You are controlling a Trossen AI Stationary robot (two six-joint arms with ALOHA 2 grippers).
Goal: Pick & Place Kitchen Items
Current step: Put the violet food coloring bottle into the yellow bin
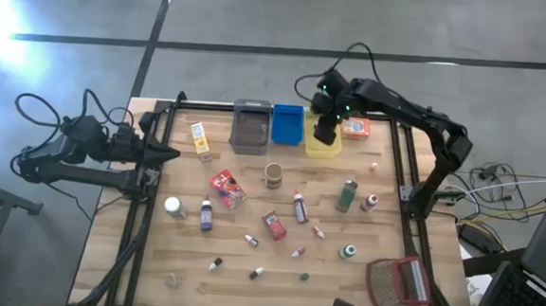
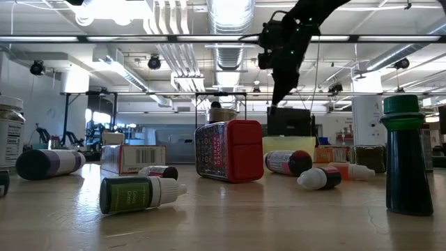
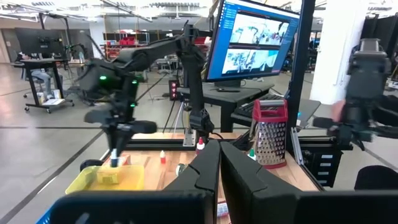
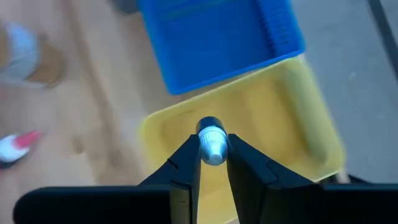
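Right gripper (image 4: 213,163) pinches a small ribbed-cap bottle (image 4: 211,144) above the yellow plastic bin (image 4: 280,124).

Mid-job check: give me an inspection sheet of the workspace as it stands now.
Surface: wooden table, bare between items.
Job's things: small bottle held over yellow bin; red packet, green bottle, orange box on the table.
Clutter: grater at a table corner.
Grippers: right gripper shut on small bottle; left gripper shut, parked at table edge.
Cables: loops beside left arm.
Surroundings: monitor.
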